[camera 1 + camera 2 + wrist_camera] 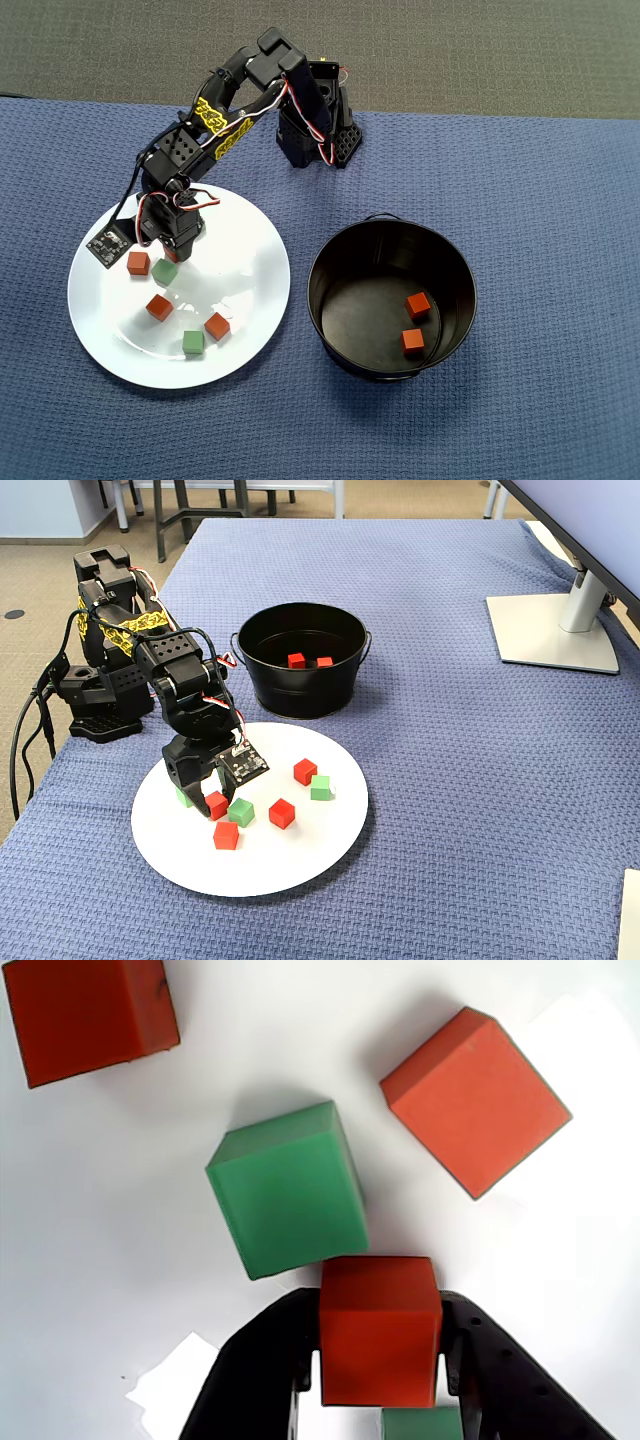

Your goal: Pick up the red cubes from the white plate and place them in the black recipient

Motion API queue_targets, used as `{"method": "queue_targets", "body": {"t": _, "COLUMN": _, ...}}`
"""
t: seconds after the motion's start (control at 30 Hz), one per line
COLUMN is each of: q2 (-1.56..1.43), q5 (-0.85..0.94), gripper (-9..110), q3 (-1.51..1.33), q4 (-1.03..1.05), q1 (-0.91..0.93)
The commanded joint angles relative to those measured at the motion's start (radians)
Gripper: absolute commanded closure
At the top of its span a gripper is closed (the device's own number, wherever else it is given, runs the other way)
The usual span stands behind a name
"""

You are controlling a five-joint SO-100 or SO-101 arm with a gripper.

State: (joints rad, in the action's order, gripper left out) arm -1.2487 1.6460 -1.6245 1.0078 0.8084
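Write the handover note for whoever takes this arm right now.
Gripper: low over the white plate, fingers on either side of a red cube; grip not confirmed, cube not lifted.
Black pot: two red cubes inside, done.
Plate: four red cubes left, counting the one between the fingers, plus three green cubes that stay; one sits just ahead of the fingers.
Left: move the four red cubes.

Bright even light, soft shadows, plate [250,290] glare, sharp focus
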Motion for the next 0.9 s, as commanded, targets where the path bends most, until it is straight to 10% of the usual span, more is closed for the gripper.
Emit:
{"method": "queue_targets", "body": {"t": 0.0, "q2": -0.078, "q5": -0.098, "gripper": 101, "q3": 0.034, "q4": -0.009, "q1": -0.031}}
{"method": "queue_targets", "body": {"t": 0.43, "q2": -0.341, "q5": -0.572, "gripper": 102, "q3": 0.399, "q4": 0.371, "q1": -0.287}}
{"method": "queue_targets", "body": {"t": 0.87, "q2": -0.522, "q5": -0.877, "gripper": 102, "q3": 0.295, "q4": 0.328, "q1": -0.756}}
